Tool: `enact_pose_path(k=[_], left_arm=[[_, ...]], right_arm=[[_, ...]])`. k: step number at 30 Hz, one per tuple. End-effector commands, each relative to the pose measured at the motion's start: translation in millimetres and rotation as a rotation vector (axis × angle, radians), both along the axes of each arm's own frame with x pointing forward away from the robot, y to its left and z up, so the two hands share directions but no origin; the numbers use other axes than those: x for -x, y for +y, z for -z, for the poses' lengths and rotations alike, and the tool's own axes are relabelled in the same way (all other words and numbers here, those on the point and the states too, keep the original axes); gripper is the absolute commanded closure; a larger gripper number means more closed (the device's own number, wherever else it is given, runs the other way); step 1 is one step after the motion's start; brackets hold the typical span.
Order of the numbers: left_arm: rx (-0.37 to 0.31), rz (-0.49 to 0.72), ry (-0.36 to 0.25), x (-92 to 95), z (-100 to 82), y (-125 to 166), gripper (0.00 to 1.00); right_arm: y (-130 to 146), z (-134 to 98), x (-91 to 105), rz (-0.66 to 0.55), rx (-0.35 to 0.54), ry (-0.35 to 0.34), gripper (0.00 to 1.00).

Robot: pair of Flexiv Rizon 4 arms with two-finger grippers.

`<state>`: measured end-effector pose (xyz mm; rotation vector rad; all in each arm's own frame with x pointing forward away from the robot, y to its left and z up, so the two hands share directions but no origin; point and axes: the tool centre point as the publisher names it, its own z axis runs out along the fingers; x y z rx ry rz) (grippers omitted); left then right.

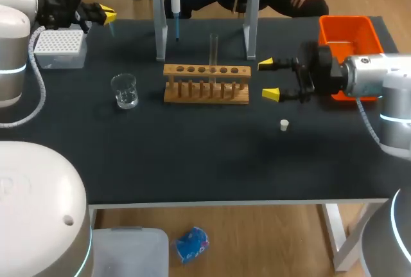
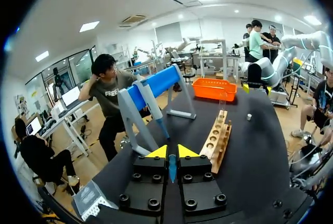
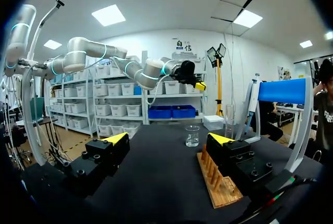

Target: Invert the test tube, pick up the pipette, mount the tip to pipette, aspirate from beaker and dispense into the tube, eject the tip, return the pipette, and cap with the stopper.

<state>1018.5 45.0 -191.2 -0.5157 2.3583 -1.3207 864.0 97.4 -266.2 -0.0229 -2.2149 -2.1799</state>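
Matt dark table top (image 1: 192, 161). Smooth pale wooden rack (image 1: 206, 84). Clear glassy beaker (image 1: 124, 90) and test tube (image 1: 214, 47). Glossy orange plastic bin (image 1: 347, 27). My right arm (image 1: 372, 74) has a smooth glossy shell.

Bright, even light from ceiling panels (image 3: 109, 14) overhead, which we see in both wrist views. The table (image 1: 192, 168) is matte black with no glare. We barely make out shadows on it, even under the rack (image 1: 207, 92). Small highlights on the beaker (image 1: 124, 90). The white shell of our left arm (image 1: 13, 45) is nearly blown out. Straight lines bend near the wrist views' rims.
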Motion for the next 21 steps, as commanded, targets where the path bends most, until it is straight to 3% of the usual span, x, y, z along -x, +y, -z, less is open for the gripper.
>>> enact_pose_path(k=[1,9,21], left_arm=[[-0.003,0.006,0.006,-1.4,-0.9,1.0,1.00],[-0.013,0.012,0.029,-3.0,2.2,-3.1,1.00],[-0.050,0.179,0.069,46.8,-15.5,-94.4,1.00]], right_arm=[[0.0,0.0,0.6,0.001,0.001,0.000,0.00],[0.0,0.0,0.6,0.001,0.001,0.000,0.00],[0.0,0.0,0.6,0.001,0.001,0.000,0.00]])
